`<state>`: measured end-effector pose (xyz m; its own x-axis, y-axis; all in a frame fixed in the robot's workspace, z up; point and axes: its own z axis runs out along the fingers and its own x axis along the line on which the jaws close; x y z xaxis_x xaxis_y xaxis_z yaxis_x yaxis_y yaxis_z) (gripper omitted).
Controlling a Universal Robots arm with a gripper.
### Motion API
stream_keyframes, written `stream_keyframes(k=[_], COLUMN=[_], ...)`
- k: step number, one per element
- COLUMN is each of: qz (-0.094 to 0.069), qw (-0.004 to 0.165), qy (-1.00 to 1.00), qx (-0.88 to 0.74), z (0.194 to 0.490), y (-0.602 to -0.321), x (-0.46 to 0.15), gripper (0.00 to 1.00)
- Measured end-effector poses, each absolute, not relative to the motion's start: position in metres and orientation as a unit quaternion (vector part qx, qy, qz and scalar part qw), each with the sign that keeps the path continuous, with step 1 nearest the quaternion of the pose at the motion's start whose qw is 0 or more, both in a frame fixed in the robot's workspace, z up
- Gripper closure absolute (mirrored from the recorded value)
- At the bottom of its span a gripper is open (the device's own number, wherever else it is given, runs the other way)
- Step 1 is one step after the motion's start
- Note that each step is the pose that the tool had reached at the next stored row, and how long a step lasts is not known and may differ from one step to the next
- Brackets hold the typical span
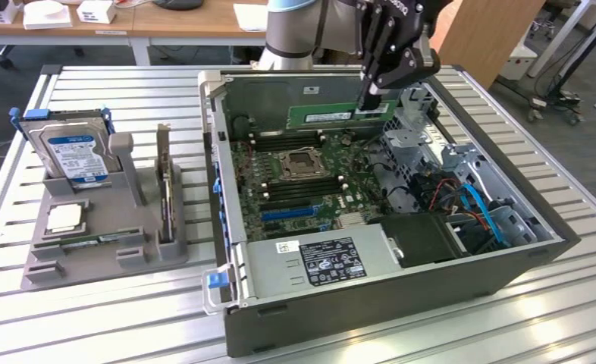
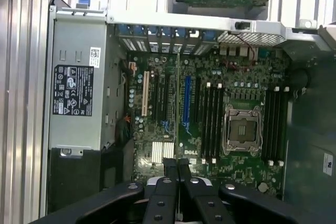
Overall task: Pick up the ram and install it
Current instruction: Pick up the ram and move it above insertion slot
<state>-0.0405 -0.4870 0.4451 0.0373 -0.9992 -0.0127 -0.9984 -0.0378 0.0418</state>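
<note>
my pincer is pinching the ram by one end, holding it on edge in the air over the open computer case, above the motherboard. the pick-up looks done and installing is in hand. i judge seating calls for lining the stick up with an empty memory slot beside the cpu socket, then pressing down evenly.
</note>
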Motion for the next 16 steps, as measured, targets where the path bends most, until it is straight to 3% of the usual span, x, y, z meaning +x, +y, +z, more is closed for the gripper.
stream_keyframes(k=[16], qz=[-0.019], qw=[0.011], qy=[-0.694], qx=[0.720], z=[0.445], y=[-0.476], x=[-0.034], gripper=[0.88])
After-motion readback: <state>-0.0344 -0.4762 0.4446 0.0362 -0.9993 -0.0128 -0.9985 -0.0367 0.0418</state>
